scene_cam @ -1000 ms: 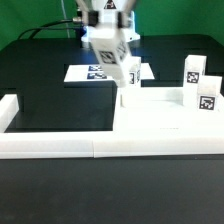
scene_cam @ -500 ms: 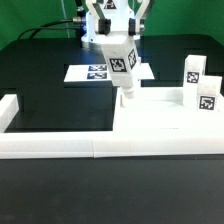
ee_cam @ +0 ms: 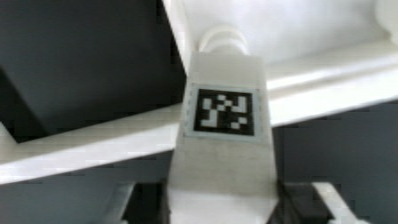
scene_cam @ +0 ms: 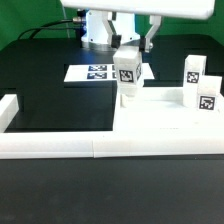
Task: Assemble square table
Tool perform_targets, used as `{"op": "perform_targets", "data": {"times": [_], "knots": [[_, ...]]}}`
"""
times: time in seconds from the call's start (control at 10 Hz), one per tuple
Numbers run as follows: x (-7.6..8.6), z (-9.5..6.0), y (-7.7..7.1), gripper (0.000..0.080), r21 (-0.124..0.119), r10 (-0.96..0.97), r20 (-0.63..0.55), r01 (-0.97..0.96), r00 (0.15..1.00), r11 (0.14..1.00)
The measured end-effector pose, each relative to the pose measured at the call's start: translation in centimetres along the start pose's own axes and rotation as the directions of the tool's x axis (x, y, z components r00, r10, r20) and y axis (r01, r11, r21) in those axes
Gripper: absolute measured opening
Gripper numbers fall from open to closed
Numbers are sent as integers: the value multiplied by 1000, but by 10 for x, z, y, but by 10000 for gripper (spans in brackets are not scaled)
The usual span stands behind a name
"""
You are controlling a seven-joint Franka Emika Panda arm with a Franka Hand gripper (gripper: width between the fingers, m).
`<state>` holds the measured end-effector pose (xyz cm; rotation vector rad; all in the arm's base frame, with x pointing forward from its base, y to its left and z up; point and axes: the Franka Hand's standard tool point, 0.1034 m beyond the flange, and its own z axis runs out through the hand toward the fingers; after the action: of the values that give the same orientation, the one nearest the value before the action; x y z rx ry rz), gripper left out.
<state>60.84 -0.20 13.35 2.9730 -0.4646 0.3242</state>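
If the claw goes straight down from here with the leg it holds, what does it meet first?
Most likely the square tabletop: the leg block held in the claw is held over its near left corner. Actual contact is unclear.

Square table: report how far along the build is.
Done: one tagged white leg block stands upright at a corner of the flat white square tabletop slab, whether it is fastened is unclear. In hand: the claw grips another leg block. Two more tagged white leg blocks stand upright on the slab's right side.
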Motion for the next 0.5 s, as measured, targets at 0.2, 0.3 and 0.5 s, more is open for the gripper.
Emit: {"op": "perform_targets", "data": {"times": [0.2,0.3,0.5], "knots": [[5,-4,-3,287,5,7,-2,-7,1000,1000],[4,-2,-2,287,4,7,0,-7,1000,1000],[7,-11,-22,287,19,31,-58,-30,998,999]]}}
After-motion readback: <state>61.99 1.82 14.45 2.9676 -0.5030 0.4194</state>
